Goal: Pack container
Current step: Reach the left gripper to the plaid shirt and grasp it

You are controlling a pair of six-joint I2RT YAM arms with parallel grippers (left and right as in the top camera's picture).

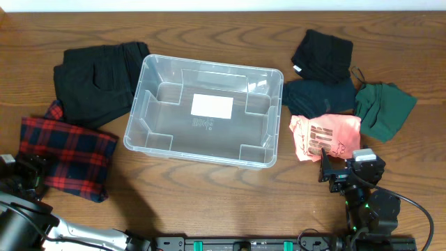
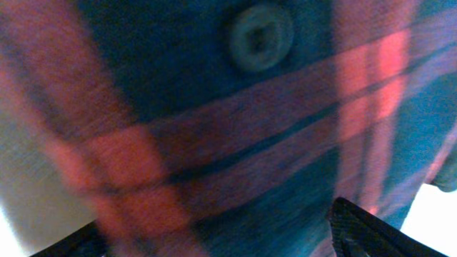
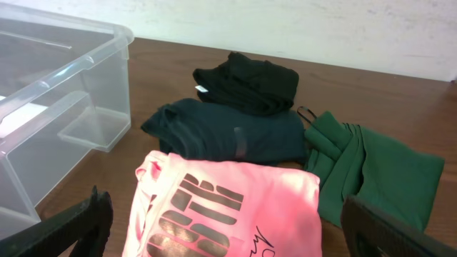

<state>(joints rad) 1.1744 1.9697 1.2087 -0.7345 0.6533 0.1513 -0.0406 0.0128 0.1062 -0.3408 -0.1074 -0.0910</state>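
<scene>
The large clear plastic bin stands in the middle of the wooden table, open side up, I think so that both arms can reach it. It is empty, with a rounded rim, stepped corners and a white label on its base. My left tool, spread wide, is close upon the red-and-black plaid shirt at the left, gripping nothing that I can see. The right tool, equally wide and empty, faces the pink printed T-shirt.

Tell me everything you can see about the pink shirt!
The pink shirt is folded flat into a rough square on the wooden table, right of the clear container. It looks like soft cotton, with dark blocky print and thin scribbled writing. Its far edge lies against a dark teal garment, and a green garment sits at its right side.
</scene>
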